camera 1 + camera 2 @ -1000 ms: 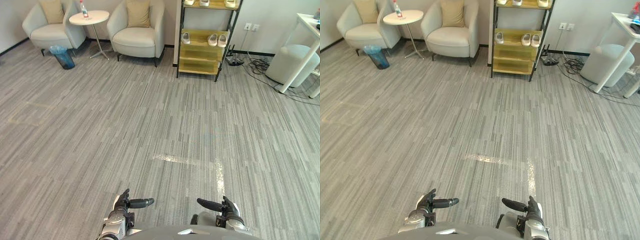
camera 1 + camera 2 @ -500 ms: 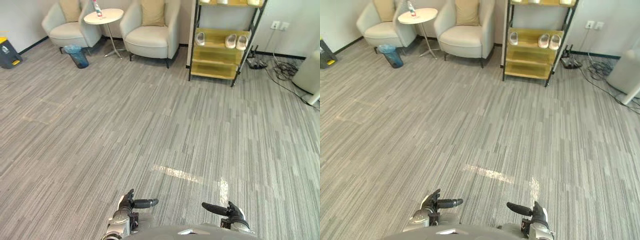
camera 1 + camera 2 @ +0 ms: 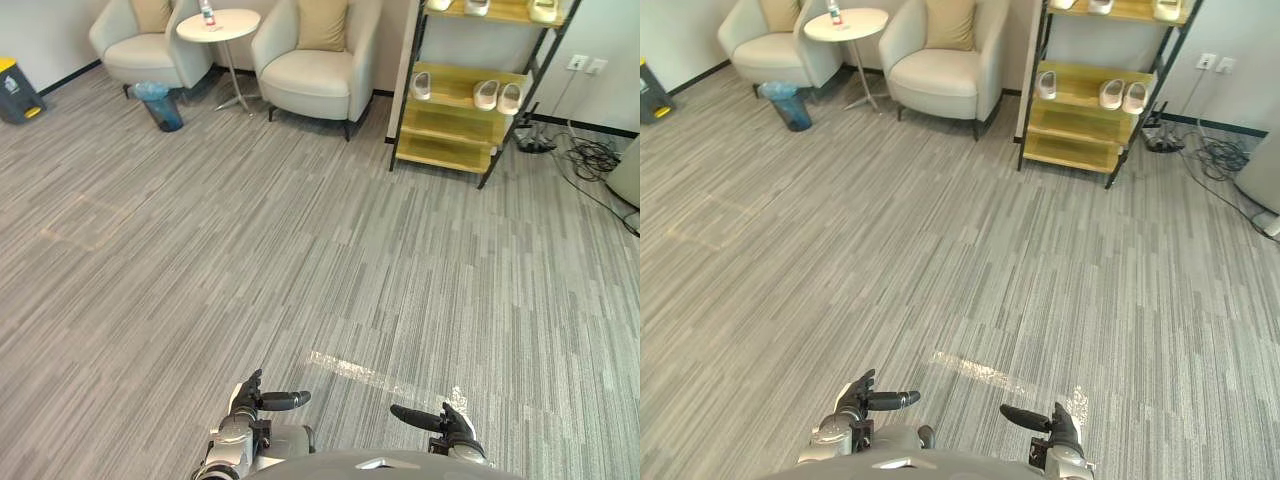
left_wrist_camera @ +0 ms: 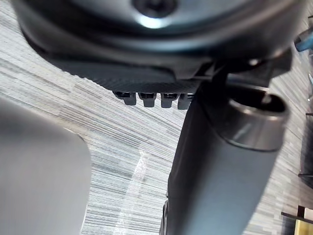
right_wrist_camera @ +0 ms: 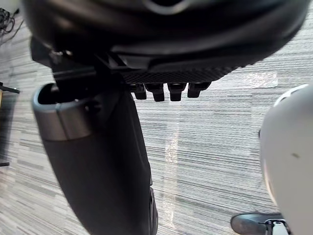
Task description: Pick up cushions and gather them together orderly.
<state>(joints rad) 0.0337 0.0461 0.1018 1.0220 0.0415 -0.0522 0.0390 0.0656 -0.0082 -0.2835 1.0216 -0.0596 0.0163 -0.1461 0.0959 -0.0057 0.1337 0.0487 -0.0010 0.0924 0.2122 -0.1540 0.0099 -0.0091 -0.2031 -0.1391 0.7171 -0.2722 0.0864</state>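
No text, number or sign can be read anywhere in the scene. A label is carried by the bottle (image 3: pixel 207 13) standing on the round side table (image 3: pixel 232 24), but its print is too small to be made out. A small pale mark is borne on the front of the dark bin with the yellow lid (image 3: pixel 17 95), set well to the left of that table near the wall; it cannot be read either.
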